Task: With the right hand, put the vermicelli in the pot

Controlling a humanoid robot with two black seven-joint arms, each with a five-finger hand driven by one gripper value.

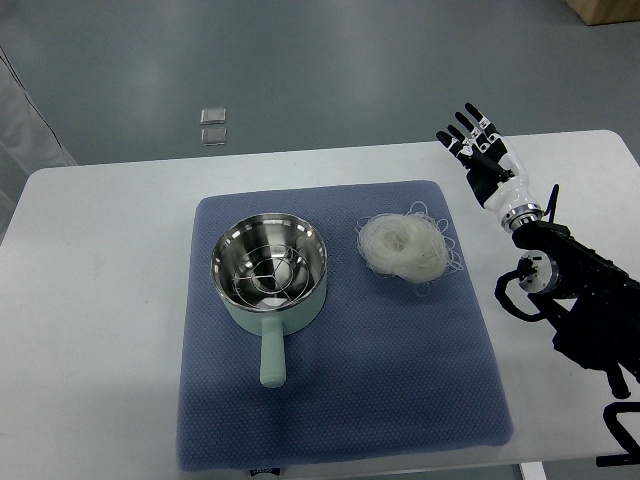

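On the white bench (pixel 100 300), a blue-grey quilted fabric mat (pixel 400 380) with rounded corners covers the middle, its far edge lying well short of the bench's far edge. Toward the left half of this mat sits a pale green pot with a shiny steel interior (pixel 269 270), upright, its short pale green handle (pixel 271 358) pointing toward the near edge. A round wire rack (pixel 262 268) rests inside the bowl of the pot. Just to the right of the pot, apart from it and also on the mat, lies a loose white nest of vermicelli (pixel 404 245), a few stray strands curling out around its rim. It is not in the pot and nothing touches it.

Farther right, the black and silver right hand (pixel 482 152) hovers above the bare bench beyond the mat's far right corner, well apart from the vermicelli. Its fingers (pixel 464 125) are spread and straight, pointing away toward the far left, holding nothing. The black forearm (pixel 580 290) runs back from the wrist to the picture's right edge.

On the grey floor (pixel 400 70) beyond the bench, two small pale square tiles (pixel 213 125) sit one behind the other.
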